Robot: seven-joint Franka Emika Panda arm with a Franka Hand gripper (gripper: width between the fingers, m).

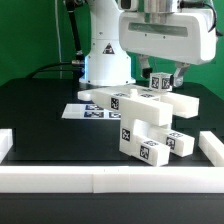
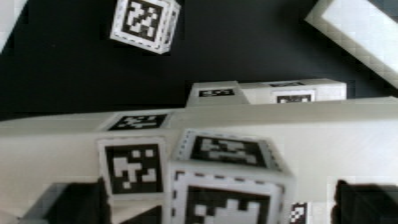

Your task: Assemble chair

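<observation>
The chair's white tagged parts lie grouped mid-table. A long slotted piece (image 1: pixel 135 98) runs across them, with chunky blocks (image 1: pixel 143 140) stacked in front of it. My gripper (image 1: pixel 163 80) hangs over the right end of the long piece. In the wrist view the gripper (image 2: pixel 222 205) is open: its dark fingers (image 2: pixel 79 202) stand wide to either side of a tagged white block (image 2: pixel 228 185) that rests on the assembly. There is a gap between the block and one finger. Another tagged chair block (image 2: pixel 146 22) lies apart on the black table.
White border rails run along the front (image 1: pixel 110 181), the exterior view's left (image 1: pixel 5 146) and right (image 1: pixel 211 148). The marker board (image 1: pixel 88 112) lies flat behind the parts, in front of the arm's base (image 1: pixel 105 60). A white piece (image 2: pixel 356 28) lies at the wrist picture's corner.
</observation>
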